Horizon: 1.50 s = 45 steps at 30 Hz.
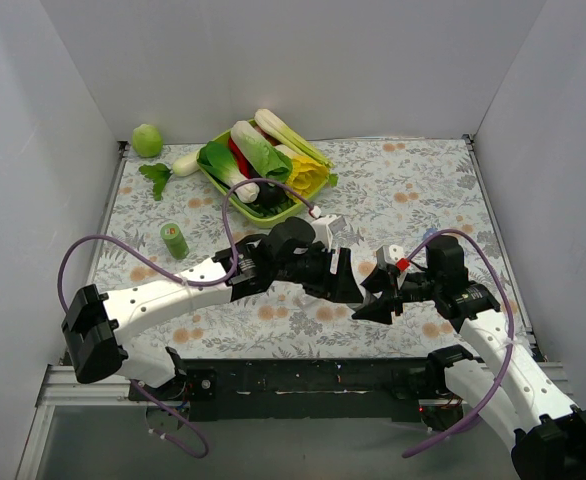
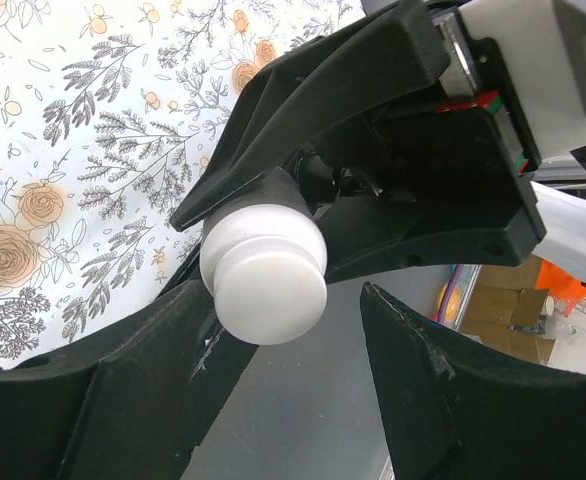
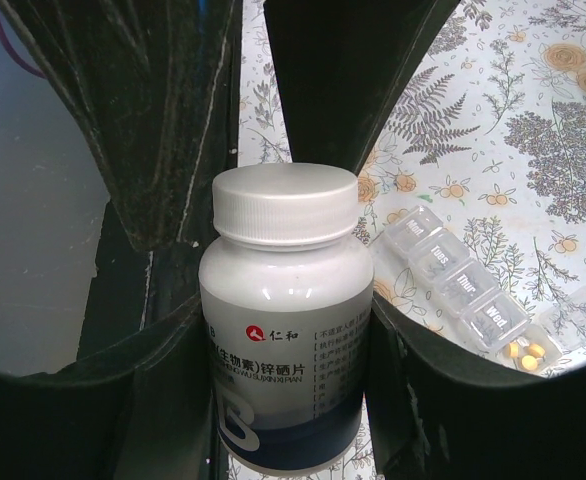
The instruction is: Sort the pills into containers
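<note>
Right pincer (image 3: 285, 360) clenched on pill bottle (image 3: 283, 290) body, cap (image 2: 265, 268) on. Left pincer (image 2: 303, 350) straddled cap, jaws not shut (one finger (image 2: 143, 390) touching, other apart). Step, by judgement: uncapping; next called for squeeze, then twist. Containers (image 3: 460, 283) lay on cloth (image 3: 533, 150) just beside bottle, near-centre; one compartment held yellow pills (image 3: 525, 352). Near table edge (image 1: 273, 356) close below; vegetable tray (image 1: 235, 202) at the back, slightly left, well apart.

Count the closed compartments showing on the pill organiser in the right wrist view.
4, in a diagonal row right of the bottle: Mon, Tues, Thur, Wed. Yellow pills lie uncovered past Wed; others may be hidden.
</note>
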Each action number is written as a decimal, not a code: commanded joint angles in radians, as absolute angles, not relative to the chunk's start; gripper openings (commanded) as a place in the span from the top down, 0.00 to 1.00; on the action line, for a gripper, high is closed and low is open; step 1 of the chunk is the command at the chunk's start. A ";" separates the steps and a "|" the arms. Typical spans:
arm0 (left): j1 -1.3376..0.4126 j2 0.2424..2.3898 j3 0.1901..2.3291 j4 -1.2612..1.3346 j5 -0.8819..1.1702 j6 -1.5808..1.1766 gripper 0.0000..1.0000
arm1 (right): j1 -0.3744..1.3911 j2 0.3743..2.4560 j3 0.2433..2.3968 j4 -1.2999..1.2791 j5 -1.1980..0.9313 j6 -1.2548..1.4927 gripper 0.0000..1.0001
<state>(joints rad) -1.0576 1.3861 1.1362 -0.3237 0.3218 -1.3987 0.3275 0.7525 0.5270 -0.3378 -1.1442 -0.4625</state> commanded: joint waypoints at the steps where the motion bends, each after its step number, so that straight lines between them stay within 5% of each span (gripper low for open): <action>1: -1.057 1.381 1.189 -0.334 0.319 -1.390 0.37 | 0.330 0.750 0.529 -0.304 -1.163 -0.456 0.97; 6: -1.058 1.416 1.219 -0.382 0.325 -1.378 0.49 | 0.328 0.750 0.531 -0.304 -1.163 -0.456 0.97; 10: -1.057 1.433 1.221 -0.396 0.362 -1.339 0.73 | 0.328 0.750 0.528 -0.304 -1.161 -0.456 0.97; 11: -1.057 1.436 1.221 -0.394 0.388 -1.315 0.89 | 0.328 0.750 0.528 -0.304 -1.163 -0.456 0.98; 12: -1.058 1.436 1.220 -0.397 0.399 -1.263 0.94 | 0.328 0.752 0.529 -0.304 -1.164 -0.456 0.97; 20: -1.065 1.417 1.197 -0.451 0.512 -0.763 1.00 | 0.328 0.755 0.532 -0.307 -1.187 -0.456 0.97; 23: -1.065 1.384 1.164 -0.439 0.431 -0.675 0.86 | 0.328 0.750 0.531 -0.308 -1.192 -0.456 0.98; 24: -1.062 1.375 1.161 -0.416 0.399 -0.689 0.58 | 0.328 0.747 0.531 -0.310 -1.190 -0.457 0.97; 25: -1.060 1.347 1.157 -0.394 0.341 -0.721 0.45 | 0.327 0.747 0.529 -0.311 -1.189 -0.457 0.97; 28: -1.046 1.264 1.123 -0.295 0.325 -0.840 0.14 | 0.328 0.744 0.523 -0.307 -1.186 -0.459 0.97; 30: -1.043 1.221 1.082 -0.234 0.272 -0.955 0.02 | 0.328 0.749 0.526 -0.305 -1.187 -0.459 0.97; 40: -1.023 1.267 1.080 -0.288 0.285 -1.429 0.02 | 0.328 0.753 0.526 -0.299 -1.184 -0.456 0.98; 45: -1.026 1.347 1.111 -0.298 0.331 -1.500 0.18 | 0.328 0.752 0.526 -0.301 -1.183 -0.454 0.97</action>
<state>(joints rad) -1.0271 1.3136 1.0630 -0.2695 0.2916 -1.3819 0.3283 0.7544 0.5133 -0.3344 -1.1557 -0.4652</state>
